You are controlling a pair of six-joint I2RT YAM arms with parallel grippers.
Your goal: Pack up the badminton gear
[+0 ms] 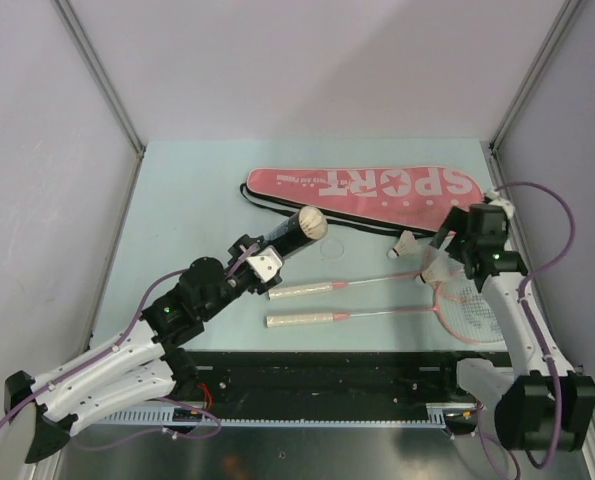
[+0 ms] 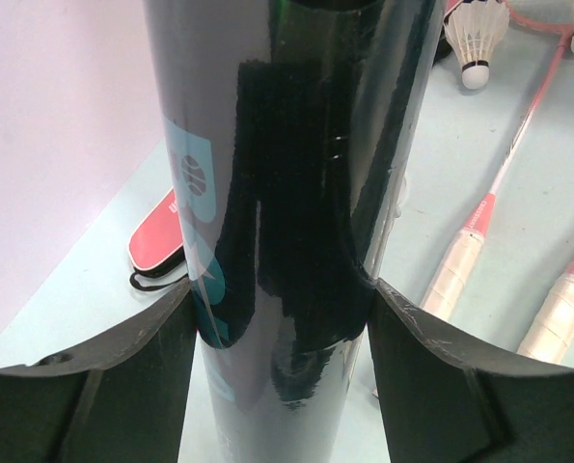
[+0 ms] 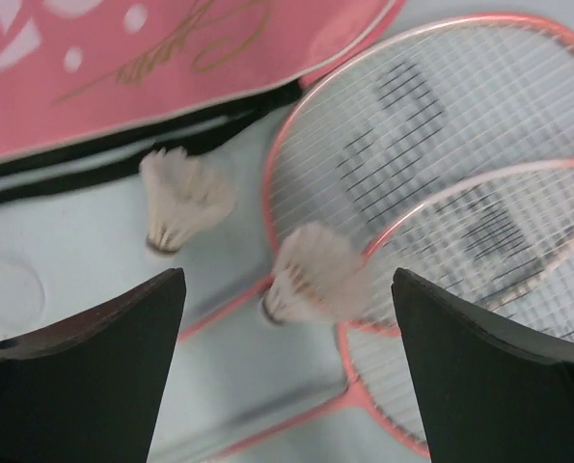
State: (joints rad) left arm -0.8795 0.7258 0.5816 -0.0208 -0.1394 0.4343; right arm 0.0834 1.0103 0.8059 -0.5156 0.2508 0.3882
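Though the wrist view cuts off its ends, the black tube (image 2: 296, 193) sits gripped between the left fingers (image 2: 113, 376) above the counter (image 1: 177, 200), a shuttlecock's feathers showing in its open end. The right fingers (image 3: 84, 357) gape wide over a shuttlecock (image 3: 311, 275) at a racket (image 3: 441, 125) rim.

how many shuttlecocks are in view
3. One shuttlecock lies beside the bag; another rests at a racket rim; a third shows in the tube's open end. The tube may hide more.

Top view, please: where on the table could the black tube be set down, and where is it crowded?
Bare table lies far left, between its left edge and the racket bag; a smaller strip runs between the bag and the racket handles. The right side is crowded: racket heads, two shuttlecocks and the right gripper above them.
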